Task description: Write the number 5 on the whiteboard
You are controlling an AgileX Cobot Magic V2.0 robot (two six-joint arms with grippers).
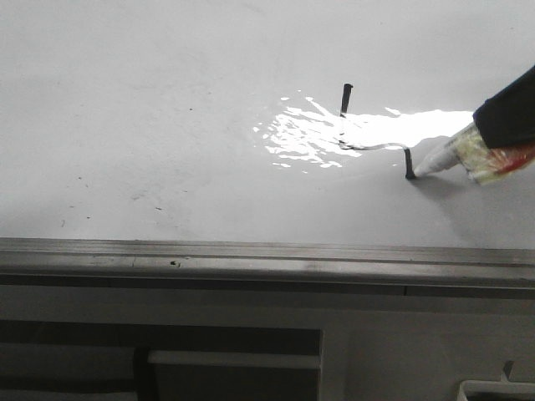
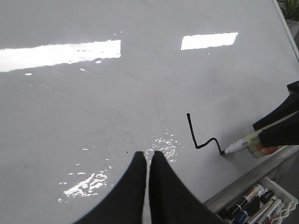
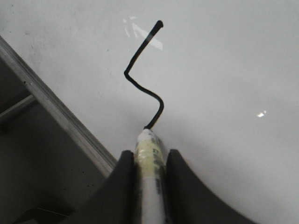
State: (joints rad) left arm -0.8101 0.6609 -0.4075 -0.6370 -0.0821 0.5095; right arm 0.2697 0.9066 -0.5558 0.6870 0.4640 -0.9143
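The whiteboard [image 1: 167, 125] is glossy white with bright glare. A thin black marker line, part of the number 5 [image 1: 368, 146], runs from an upright stroke down into a bend; it also shows in the left wrist view [image 2: 198, 137] and the right wrist view [image 3: 145, 79]. My right gripper [image 3: 149, 156] is shut on a white marker [image 3: 150, 158] whose tip touches the end of the line [image 1: 410, 175]. The marker also shows in the front view [image 1: 456, 154]. My left gripper [image 2: 148, 156] is shut and empty, hovering over bare board left of the line.
A grey metal edge rail [image 1: 251, 259] runs along the board's near side. A white tray with several spare markers [image 2: 257, 205] sits just past the rail near the right arm. Small dark specks dot the board [image 1: 84, 180].
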